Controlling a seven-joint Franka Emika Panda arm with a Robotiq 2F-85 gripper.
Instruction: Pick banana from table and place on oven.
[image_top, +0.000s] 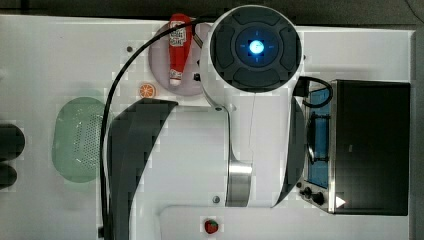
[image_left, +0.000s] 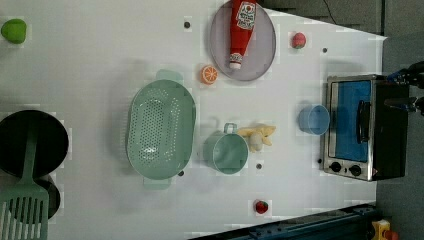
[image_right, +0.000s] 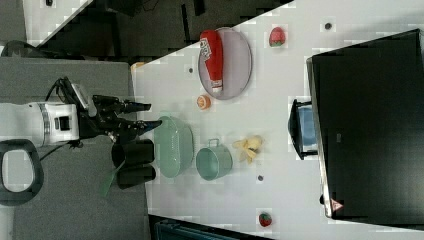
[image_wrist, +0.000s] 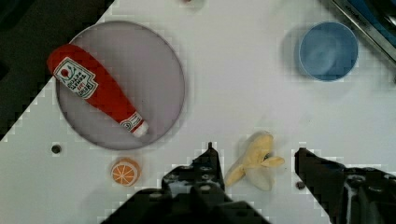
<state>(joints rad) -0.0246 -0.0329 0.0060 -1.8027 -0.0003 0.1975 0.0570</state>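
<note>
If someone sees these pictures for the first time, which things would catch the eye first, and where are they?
Probably the red ketchup bottle lying on the grey plate at the left view's top, and the big mint colander in the table's middle. Next comes the banana, lying on the white table between the open gripper fingers in the wrist view, and the oven at the left view's right.

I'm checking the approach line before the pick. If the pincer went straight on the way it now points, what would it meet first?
Most likely the banana: in the wrist view it lies on the table between the open pincer's fingers. How far above it hangs is unclear.
</note>
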